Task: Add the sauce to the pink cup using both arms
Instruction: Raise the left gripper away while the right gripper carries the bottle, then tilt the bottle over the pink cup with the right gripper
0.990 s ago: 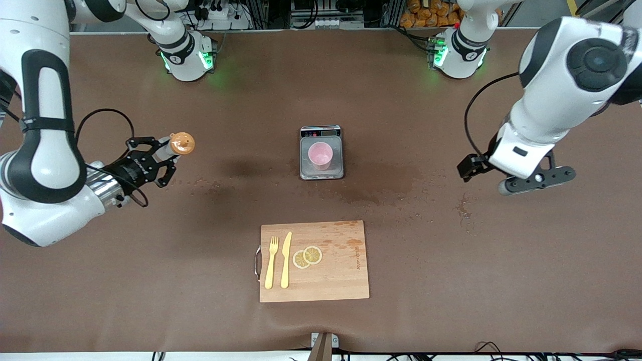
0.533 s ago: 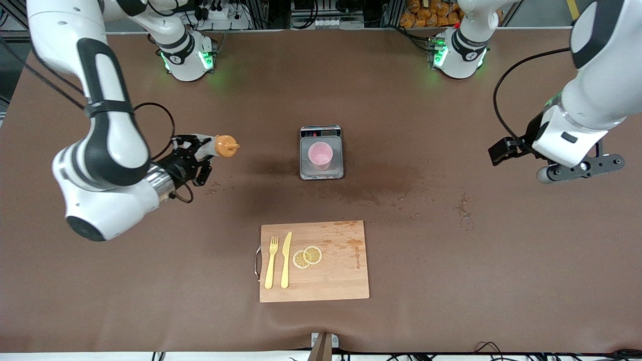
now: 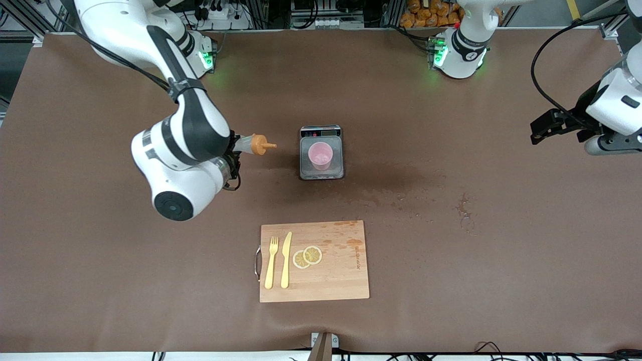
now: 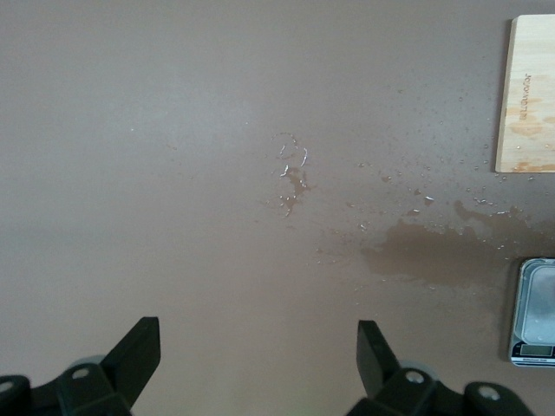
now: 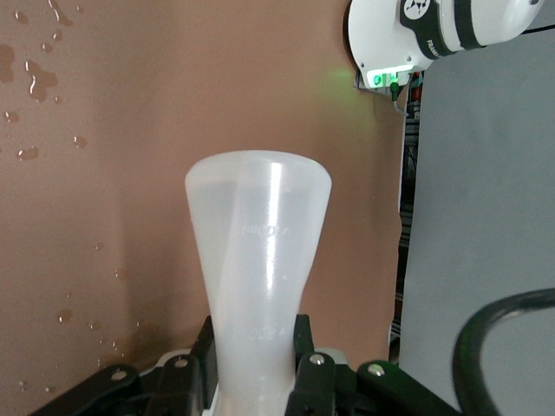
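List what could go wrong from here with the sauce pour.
1. The right gripper holds the sauce bottle tipped sideways, its nozzle short of the pink cup; sauce could drip on the table before reaching it.
2. The cup stands free on the scale; a nudge from the nozzle might tip it.
3. The left gripper waits open at the table's edge, steadying nothing.

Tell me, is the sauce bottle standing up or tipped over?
Tipped on its side. The right hand holds the sauce bottle in the air, its orange nozzle pointing sideways toward the pink cup on the scale.
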Robot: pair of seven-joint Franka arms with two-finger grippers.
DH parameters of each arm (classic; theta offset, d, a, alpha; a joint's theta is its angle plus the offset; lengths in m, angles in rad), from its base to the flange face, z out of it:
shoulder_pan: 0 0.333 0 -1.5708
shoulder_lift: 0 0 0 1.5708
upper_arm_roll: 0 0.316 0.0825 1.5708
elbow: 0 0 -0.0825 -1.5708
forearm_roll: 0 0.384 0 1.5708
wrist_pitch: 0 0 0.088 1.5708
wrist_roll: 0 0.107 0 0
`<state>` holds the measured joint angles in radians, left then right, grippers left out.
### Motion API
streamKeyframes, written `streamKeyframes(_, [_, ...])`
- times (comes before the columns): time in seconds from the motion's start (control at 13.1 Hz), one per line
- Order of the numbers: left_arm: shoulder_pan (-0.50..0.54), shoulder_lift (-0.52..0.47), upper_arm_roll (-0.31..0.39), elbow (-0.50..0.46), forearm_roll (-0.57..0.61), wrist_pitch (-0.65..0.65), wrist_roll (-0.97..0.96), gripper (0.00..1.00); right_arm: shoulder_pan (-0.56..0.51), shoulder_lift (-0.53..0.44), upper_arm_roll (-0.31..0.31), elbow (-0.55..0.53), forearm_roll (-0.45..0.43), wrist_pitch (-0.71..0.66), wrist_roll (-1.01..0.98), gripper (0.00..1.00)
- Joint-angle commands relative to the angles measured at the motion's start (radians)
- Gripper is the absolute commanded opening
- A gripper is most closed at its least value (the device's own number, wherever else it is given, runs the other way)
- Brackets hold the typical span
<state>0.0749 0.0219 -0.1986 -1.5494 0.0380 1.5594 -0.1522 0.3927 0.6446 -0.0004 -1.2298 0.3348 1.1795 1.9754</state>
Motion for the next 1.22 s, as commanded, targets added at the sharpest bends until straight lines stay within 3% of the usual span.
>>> streamKeyframes(0.0, [-0.018, -0.048, 0.019, -0.043, -0.024, 0.002, 0.017, 1.00, 0.058, 0.012, -0.009, 0.013, -0.074, -0.012, 0.083, 0.28])
streamKeyframes(0.23, [-0.046, -0.063, 0.071, -0.040, -0.026, -0.004, 0.020, 1.00, 0.093, 0.023, -0.010, 0.013, -0.088, -0.012, 0.138, 0.27])
streamKeyframes(0.61, [-0.044, -0.043, 0.062, -0.035, -0.027, -0.002, 0.020, 1.00, 0.146, 0.052, -0.009, 0.013, -0.126, 0.012, 0.218, 0.27])
streamKeyframes(0.84, [-0.040, -0.037, 0.064, -0.035, -0.040, -0.004, 0.019, 1.00, 0.193, 0.079, -0.009, 0.012, -0.203, 0.028, 0.252, 0.27])
streamKeyframes(1.14, [-0.038, -0.036, 0.064, -0.034, -0.043, -0.001, 0.017, 1.00, 0.199, 0.093, -0.009, 0.013, -0.207, 0.029, 0.270, 0.27])
